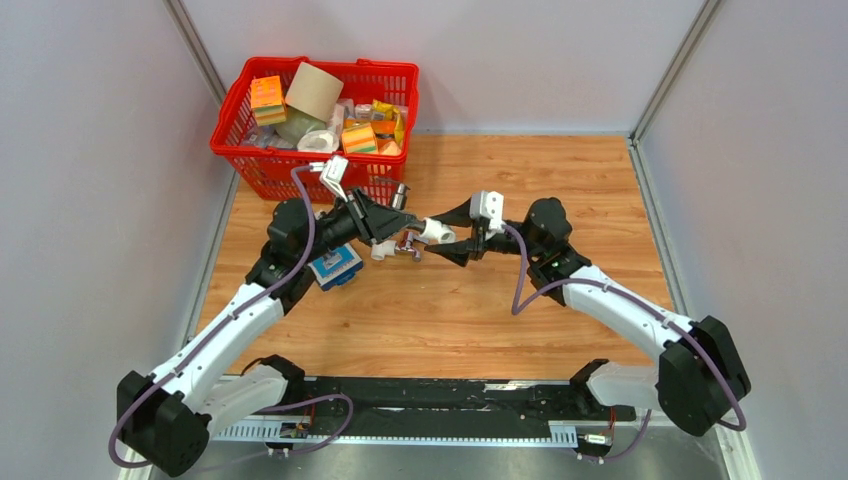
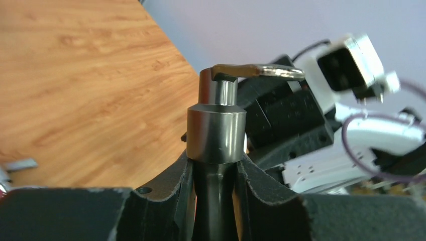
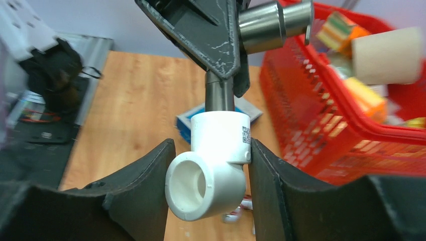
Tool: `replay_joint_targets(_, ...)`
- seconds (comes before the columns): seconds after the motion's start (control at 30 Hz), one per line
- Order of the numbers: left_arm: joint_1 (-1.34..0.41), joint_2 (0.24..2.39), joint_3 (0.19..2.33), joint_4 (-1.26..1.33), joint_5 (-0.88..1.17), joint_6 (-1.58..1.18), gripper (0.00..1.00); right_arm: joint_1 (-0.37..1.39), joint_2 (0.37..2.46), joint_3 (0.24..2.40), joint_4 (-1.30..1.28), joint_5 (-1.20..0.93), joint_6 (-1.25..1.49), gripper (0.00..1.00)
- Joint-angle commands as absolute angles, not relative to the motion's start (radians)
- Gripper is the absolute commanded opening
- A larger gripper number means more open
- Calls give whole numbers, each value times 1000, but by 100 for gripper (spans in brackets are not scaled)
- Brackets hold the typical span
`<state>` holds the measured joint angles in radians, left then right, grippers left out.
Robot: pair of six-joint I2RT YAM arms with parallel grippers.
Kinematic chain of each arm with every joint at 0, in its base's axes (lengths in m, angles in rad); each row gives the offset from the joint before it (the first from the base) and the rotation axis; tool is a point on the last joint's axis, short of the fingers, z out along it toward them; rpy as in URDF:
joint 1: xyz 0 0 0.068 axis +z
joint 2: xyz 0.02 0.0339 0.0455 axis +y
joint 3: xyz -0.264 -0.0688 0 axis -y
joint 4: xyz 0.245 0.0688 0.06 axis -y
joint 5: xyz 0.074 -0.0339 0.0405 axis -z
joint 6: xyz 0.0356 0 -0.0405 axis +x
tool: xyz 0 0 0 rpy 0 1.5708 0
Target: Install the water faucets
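Arm bases: both are bolted at the near edge of the desk (image 1: 450,320), the left arm on the left and the right arm on the right.
Blue-and-white box (image 1: 335,268): it is laid flat on the desk, just under the left arm's wrist and nearer than the claws.
Loose white piece (image 1: 380,250): it is seen just below the left claw with a bit of metal beside it. What it is cannot be told at this size.
Left claw (image 2: 215,168): it is clenched on the dark grey faucet (image 2: 217,131). The round body is pinched between both fingers, and the handle (image 2: 261,71) is left sticking out past the fingertips.
Dark grey faucet, place: it is held in the air over the middle of the desk, between the two claws.
White elbow fitting (image 3: 213,160): it is seated on the end of the faucet's stem, with its open mouth turned toward the right wrist camera.
Right claw (image 3: 211,150): its fingers are set on either side of the white elbow fitting. One finger can be seen touching it, but whether the grip is closed tight cannot be told.
Red basket (image 1: 385,66): it is stood at the far left of the desk, beyond the left claw, and is filled with small boxes, packets and a cardboard roll (image 1: 313,88).
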<state>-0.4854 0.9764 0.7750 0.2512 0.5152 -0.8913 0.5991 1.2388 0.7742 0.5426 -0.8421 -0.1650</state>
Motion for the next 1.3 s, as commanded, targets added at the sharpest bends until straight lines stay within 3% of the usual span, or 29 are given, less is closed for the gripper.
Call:
replay_joint_targets(0.0, -489, 856, 764, 402, 676, -446, 0, 566, 1324, 900, 526, -1043, 168, 0)
replay_joint_targets(0.17, -488, 764, 667, 500, 960, -177, 0, 546, 1426, 946, 558, -1187, 437, 0)
replay_joint_targets(0.3, -488, 759, 704, 352, 1095, -48, 0, 516, 1477, 904, 751, -1224, 684, 0)
replay_joint_targets(0.4, -489, 758, 697, 337, 1121, -40, 0, 509, 1486, 919, 703, -1223, 645, 0)
replay_joint_targets(0.47, -488, 749, 672, 382, 1114, -75, 0, 509, 1471, 946, 591, -1201, 547, 6)
replay_joint_targets(0.6, -489, 712, 606, 512, 953, -214, 0, 509, 1396, 977, 405, -1106, 341, 35)
replay_joint_targets(0.67, -488, 693, 585, 538, 753, -294, 0, 506, 1364, 994, 345, -1077, 234, 51)
replay_joint_targets(0.77, -488, 675, 569, 537, 591, -443, 0, 506, 1293, 970, 339, -1007, 141, 84)
replay_joint_targets(0.8, -489, 670, 565, 534, 534, -472, 0, 506, 1273, 962, 337, -987, 117, 100)
replay_joint_targets(0.93, -488, 670, 554, 523, 407, -676, 0, 506, 1212, 911, 400, -939, 54, 100)
replay_joint_targets(1.07, -488, 666, 549, 496, 310, -824, 0, 506, 1135, 750, 680, -830, 158, 100)
replay_joint_targets(1.27, -488, 698, 572, 448, 239, -1015, 0, 531, 1118, 701, 818, -934, 63, 100)
